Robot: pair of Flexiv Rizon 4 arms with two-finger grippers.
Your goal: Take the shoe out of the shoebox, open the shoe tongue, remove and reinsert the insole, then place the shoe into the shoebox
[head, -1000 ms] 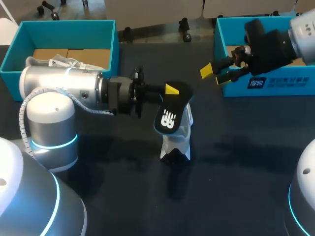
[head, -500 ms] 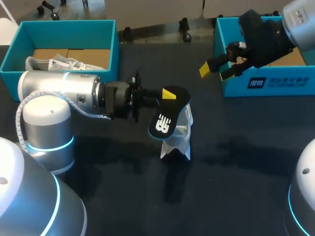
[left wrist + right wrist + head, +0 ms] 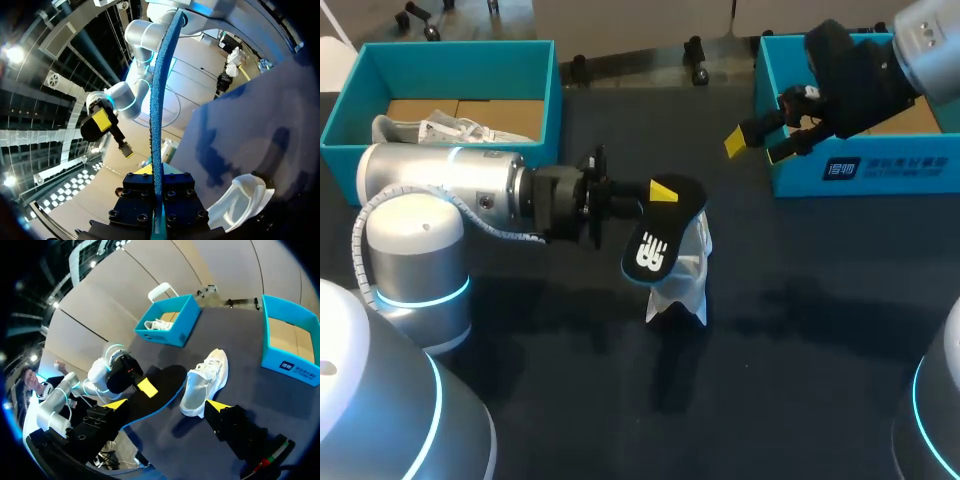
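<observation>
- Two robot arms came in over a dark table, one from each side.
- The left gripper was clamped on one end of a black insole. The rest of the insole stuck out sideways from the fingers, with its white logo facing up.
- In the left wrist view the insole ran edge-on, up the picture from between the fingers, and showed a blue rim.
- A white shoe sat on the table, outside both boxes, just below the insole's free end. Whether the two touched could not be told.
- The right gripper hung with its yellow tips spread wide and nothing between them, well apart from the insole.
- A teal shoebox stood just behind the right gripper, which was in front of its near corner.
- A second teal shoebox stood behind the left arm, well back from its gripper, with another white shoe inside.
</observation>
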